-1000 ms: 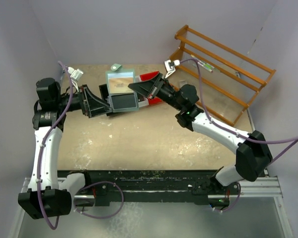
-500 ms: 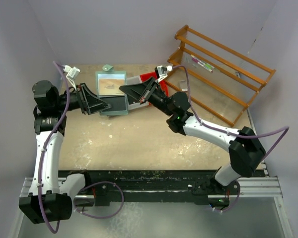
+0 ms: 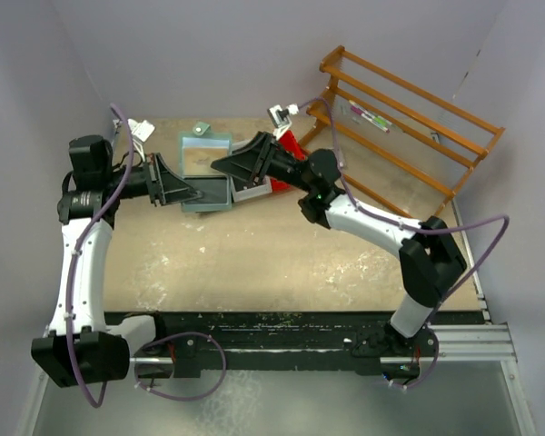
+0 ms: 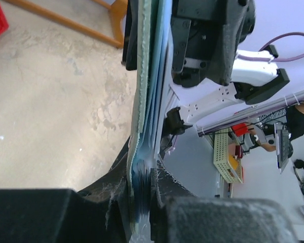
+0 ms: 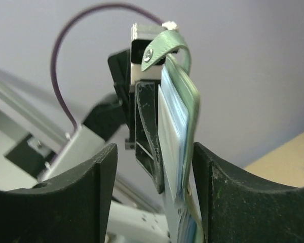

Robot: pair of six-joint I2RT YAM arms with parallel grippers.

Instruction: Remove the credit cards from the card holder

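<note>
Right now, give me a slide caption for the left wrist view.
Edge-on card holder clamped in the left gripper, right gripper straddling its far end.

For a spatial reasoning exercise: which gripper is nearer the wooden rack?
Right. The right gripper straddles the card holder's rack-side edge; the left gripper clamps its opposite side, further from the wooden rack.

The top view looks steeply down from above the near edge over the whole counter (image 3: 254, 254). Each wrist view sits very close to the card holder (image 4: 147, 101), edge-on, from opposite sides.
</note>
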